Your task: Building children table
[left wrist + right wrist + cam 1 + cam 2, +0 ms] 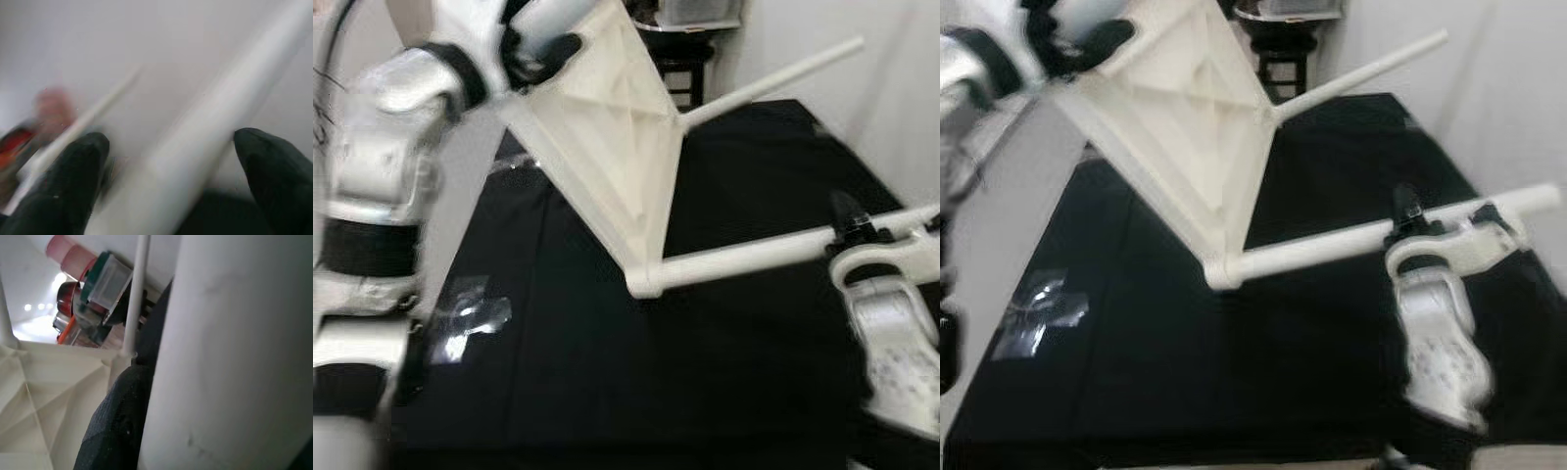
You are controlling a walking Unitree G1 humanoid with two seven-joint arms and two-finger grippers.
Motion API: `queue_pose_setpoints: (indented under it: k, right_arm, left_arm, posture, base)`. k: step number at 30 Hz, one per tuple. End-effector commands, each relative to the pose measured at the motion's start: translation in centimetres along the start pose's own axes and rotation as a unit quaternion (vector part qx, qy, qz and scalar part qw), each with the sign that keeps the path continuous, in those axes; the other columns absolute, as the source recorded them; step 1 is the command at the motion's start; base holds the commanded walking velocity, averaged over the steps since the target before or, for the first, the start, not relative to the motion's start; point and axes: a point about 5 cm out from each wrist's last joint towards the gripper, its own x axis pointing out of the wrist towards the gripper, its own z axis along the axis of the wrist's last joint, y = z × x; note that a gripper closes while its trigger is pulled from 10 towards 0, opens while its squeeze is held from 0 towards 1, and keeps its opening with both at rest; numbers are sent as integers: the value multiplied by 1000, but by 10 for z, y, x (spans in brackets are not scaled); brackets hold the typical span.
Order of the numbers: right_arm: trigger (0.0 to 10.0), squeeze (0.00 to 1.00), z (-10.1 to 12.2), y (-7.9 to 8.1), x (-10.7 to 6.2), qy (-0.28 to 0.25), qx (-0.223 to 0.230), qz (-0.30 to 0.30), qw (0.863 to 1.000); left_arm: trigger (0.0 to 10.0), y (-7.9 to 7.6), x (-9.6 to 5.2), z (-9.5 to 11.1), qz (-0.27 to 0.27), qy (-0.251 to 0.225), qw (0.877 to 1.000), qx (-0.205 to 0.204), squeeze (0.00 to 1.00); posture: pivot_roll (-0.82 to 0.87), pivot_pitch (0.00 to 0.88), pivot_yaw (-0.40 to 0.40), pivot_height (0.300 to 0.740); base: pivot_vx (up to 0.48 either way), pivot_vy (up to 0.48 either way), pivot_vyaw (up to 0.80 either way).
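The white children's table top (607, 127) stands tilted on edge over the black cloth (607, 382), ribbed underside facing me. At least three white legs are fixed to it. The far leg (773, 78) points up to the right, and the near leg (754, 257) runs right, low over the cloth. My left gripper (543, 54) is at another white leg; that leg (195, 147) passes between its black fingers (73, 186). My right gripper (1410, 230) is shut on the near leg near the middle of its length, and that leg (234, 357) looms against a black finger (117, 421).
A crumpled clear plastic bag (470, 313) lies on the cloth at the left. A dark stool (685, 59) with a container on it stands behind the table, by the white wall. The cloth's front part lies flat.
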Motion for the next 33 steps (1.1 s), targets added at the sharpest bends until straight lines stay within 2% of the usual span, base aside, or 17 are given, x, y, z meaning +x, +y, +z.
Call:
queue_pose_setpoints:
  k: [1,3,5,8,11,13,14,15,17,18,25,28,29,31,33]
  right_arm:
    - [0,0,-98,-43,-11,246,-164,-99,950]
    - [0,0,-98,-42,-5,234,-170,-108,951]
    - [0,0,-95,-48,0,223,-178,-126,950]
    - [0,0,-86,-76,5,201,-207,-191,938]
    - [0,0,-84,-89,7,193,-214,-228,930]
    - [0,0,-84,-92,8,191,-216,-236,928]
    - [1843,0,-82,-96,8,192,-221,-252,923]
    - [10000,451,-81,-100,8,192,-225,-259,919]
    - [10000,451,-80,-102,9,192,-229,-265,917]
    - [10000,1000,-77,-104,9,190,-235,-271,914]
    - [10000,1000,-65,-121,7,181,-247,-305,902]
    - [10000,1000,-62,-123,5,179,-247,-309,901]
    - [10000,1000,-59,-122,3,170,-226,-302,910]
    - [10000,1000,-59,-122,3,170,-226,-302,910]
    - [10000,1000,-56,-116,-1,162,-203,-285,923]
  left_arm:
    - [10000,-10,6,34,-34,-86,996,-4,1000]
    - [10000,-13,8,26,-45,-75,996,-20,1000]
    - [10000,-14,8,21,-51,-69,996,-27,1000]
    - [10000,-13,4,15,-56,-57,996,-44,1000]
    - [10000,-8,-3,13,-49,-50,996,-55,1000]
    - [10000,-7,-4,13,-47,-49,996,-58,1000]
    - [10000,-6,-8,11,-44,-46,996,-60,1000]
    - [10000,-7,-10,10,-41,-44,996,-63,1000]
    - [10000,-7,-12,9,-39,-43,996,-65,1000]
    - [10000,-8,-15,7,-35,-41,996,-65,1000]
    - [10000,-12,-23,2,-28,-39,996,-72,973]
    - [10000,-12,-24,2,-26,-38,996,-75,969]
    - [10000,-13,-26,2,-24,-38,996,-77,969]
    - [10000,-13,-26,2,-24,-38,996,-77,969]
    - [10000,-14,-28,2,-23,-37,996,-79,969]
  posture:
    - [-28,21,65,740]
    - [-29,22,65,740]
    - [-28,23,65,740]
    - [-14,31,53,740]
    - [-17,37,45,740]
    - [-17,37,45,740]
    - [-17,37,38,740]
    - [-17,40,34,740]
    - [-17,40,34,740]
    - [-16,42,29,740]
    - [-24,52,17,740]
    - [-25,54,14,740]
    - [-29,59,11,740]
    - [-29,59,11,740]
    - [-33,62,8,740]
  base:
    - [0,0,0]
    - [0,0,0]
    - [0,0,0]
    - [0,0,0]
    - [0,0,0]
    - [0,0,0]
    - [0,0,0]
    - [0,0,0]
    - [0,0,0]
    - [0,0,0]
    - [0,0,0]
    - [0,0,0]
    - [0,0,0]
    - [0,0,0]
    - [0,0,0]
